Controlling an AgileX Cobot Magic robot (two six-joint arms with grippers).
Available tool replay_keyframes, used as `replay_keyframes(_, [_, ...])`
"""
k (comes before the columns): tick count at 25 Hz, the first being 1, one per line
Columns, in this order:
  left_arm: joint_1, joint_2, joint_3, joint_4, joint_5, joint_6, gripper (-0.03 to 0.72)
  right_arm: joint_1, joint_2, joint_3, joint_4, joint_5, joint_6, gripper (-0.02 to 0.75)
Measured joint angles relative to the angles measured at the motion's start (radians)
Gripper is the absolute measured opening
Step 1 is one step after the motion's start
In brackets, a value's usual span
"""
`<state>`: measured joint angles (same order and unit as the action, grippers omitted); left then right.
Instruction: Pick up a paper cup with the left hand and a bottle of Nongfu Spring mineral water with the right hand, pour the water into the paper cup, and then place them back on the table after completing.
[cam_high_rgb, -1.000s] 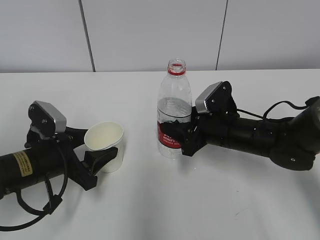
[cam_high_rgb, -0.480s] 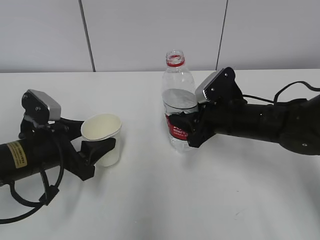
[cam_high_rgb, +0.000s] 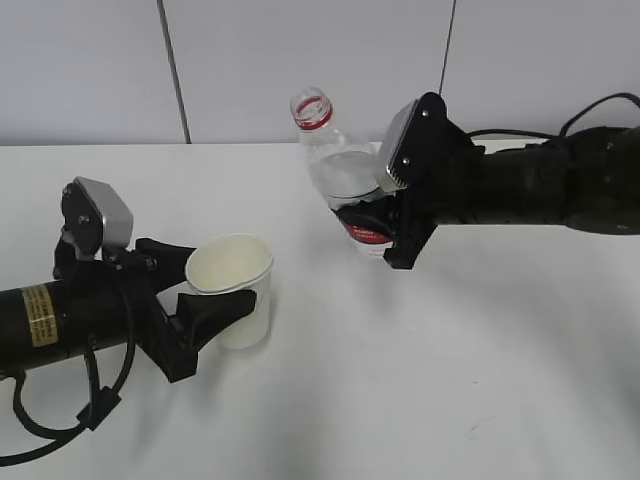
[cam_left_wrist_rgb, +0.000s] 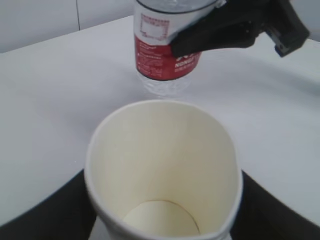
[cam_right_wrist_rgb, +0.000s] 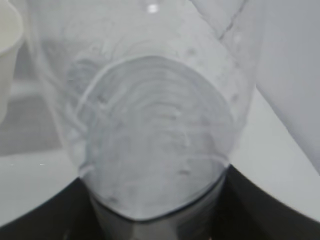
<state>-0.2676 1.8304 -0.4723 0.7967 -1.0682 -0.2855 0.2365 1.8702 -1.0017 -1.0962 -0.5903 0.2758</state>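
My left hand, the gripper with the yellow sticker, is shut on a white paper cup and holds it upright just above the table. The cup looks dry inside in the left wrist view. My right hand is shut on the red label of an open Nongfu Spring bottle, lifted and tilted with its red-ringed neck leaning left toward the cup. Clear water fills about the lower half of the bottle. The bottle shows beyond the cup in the left wrist view.
A grey panelled wall stands behind the table's far edge. Black cables loop under my left arm near the front left.
My right hand has lifted the bottle off the table and tilted its neck to the left. My left hand has carried the cup to the right, toward the bottle.
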Motion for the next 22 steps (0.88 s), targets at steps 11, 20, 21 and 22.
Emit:
replay_keyframes(11, [-0.028,0.000,0.000,0.028,-0.013,-0.002,0.466,0.092,-0.001,-0.105,-0.179,0.167,0.000,0.379])
replay_keyframes(20, [-0.028,-0.092,0.000,0.028,0.048,-0.004,0.465,0.096,-0.001,-0.117,-0.255,0.228,-0.015,0.378])
replay_keyframes(21, [-0.028,-0.104,0.000,0.028,0.075,-0.004,0.465,0.096,-0.001,-0.117,-0.263,0.229,-0.017,0.378])
replay_keyframes(22, [-0.028,-0.117,0.000,0.028,0.092,-0.004,0.465,0.096,-0.001,-0.119,-0.276,0.232,-0.017,0.378])
